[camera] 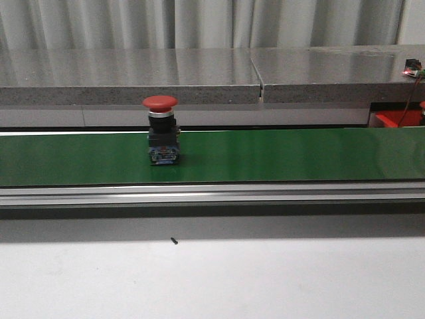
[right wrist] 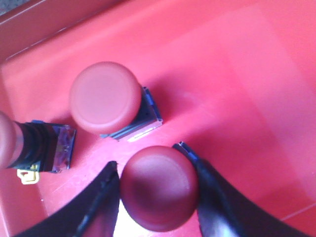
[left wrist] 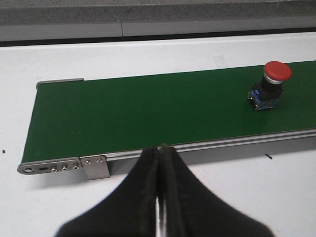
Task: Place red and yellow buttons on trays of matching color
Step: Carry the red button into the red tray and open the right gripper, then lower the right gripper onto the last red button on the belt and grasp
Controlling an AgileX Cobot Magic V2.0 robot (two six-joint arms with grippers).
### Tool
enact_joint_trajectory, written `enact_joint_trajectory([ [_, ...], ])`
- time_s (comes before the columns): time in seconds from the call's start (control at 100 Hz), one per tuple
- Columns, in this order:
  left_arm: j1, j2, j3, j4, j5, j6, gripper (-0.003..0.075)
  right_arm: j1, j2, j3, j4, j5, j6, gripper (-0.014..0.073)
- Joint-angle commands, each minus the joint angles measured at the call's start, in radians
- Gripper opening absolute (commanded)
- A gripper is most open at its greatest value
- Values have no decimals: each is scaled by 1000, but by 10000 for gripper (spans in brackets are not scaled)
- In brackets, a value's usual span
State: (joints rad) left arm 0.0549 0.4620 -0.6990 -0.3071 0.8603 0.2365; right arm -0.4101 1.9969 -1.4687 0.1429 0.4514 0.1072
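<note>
Black right gripper point(right wrist: 159, 190) fingers flank a red mushroom-head push button point(right wrist: 159, 187) over the glossy red-orange plastic tray point(right wrist: 256, 89), apparently setting it beside two others. Left gripper point(left wrist: 159, 163) sits pinched closed, empty; another red button point(camera: 161, 129) stands on the green conveyor belt point(camera: 299, 156).

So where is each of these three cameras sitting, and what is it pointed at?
Front view: looks forward over the white table at the green conveyor belt carrying a red button; none of the robot shows.
Left wrist view: rides the left arm, facing the belt's end; the shut left gripper shows.
Right wrist view: rides the right arm, looking down into the red tray; the right gripper flanks a button near two others.
Front and left wrist views share the belt and its button.
</note>
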Motion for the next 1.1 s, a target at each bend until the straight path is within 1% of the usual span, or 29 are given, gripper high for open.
enact_joint_trajectory([
  [0.0,-7,5,-22,-25,-62,-1,-20,-9,-50,-24,-2,-43,1,438],
  [0.06,-7,5,-22,-25,-62,-1,-20,-14,-57,-24,-18,-38,0,577],
  [0.11,-7,5,-22,-25,-62,-1,-20,-17,-66,-24,-28,-25,0,641],
  [0.14,-7,5,-22,-25,-62,-1,-20,-17,-71,-24,-31,-13,0,656],
  [0.25,-7,5,-22,-25,-62,-1,-20,-17,-113,-6,-36,4,0,654],
  [0.4,-7,5,-22,-25,-62,-1,-20,-4,-202,59,-46,10,-12,654],
  [0.49,-7,5,-22,-25,-62,-1,-20,23,-268,103,-59,38,-52,654],
  [0.65,-7,5,-22,-25,-62,-1,-20,103,-380,163,-61,125,-206,654],
  [0.78,-7,5,-22,-25,-62,-1,-20,202,-449,176,-46,259,-358,654],
  [0.85,-7,5,-22,-25,-62,-1,-20,260,-477,177,1,327,-438,654],
  [1.01,-7,5,-22,-25,-62,-1,-20,370,-513,177,162,456,-630,654],
  [1.09,-7,5,-22,-25,-62,-1,-20,430,-513,177,222,507,-696,654],
])
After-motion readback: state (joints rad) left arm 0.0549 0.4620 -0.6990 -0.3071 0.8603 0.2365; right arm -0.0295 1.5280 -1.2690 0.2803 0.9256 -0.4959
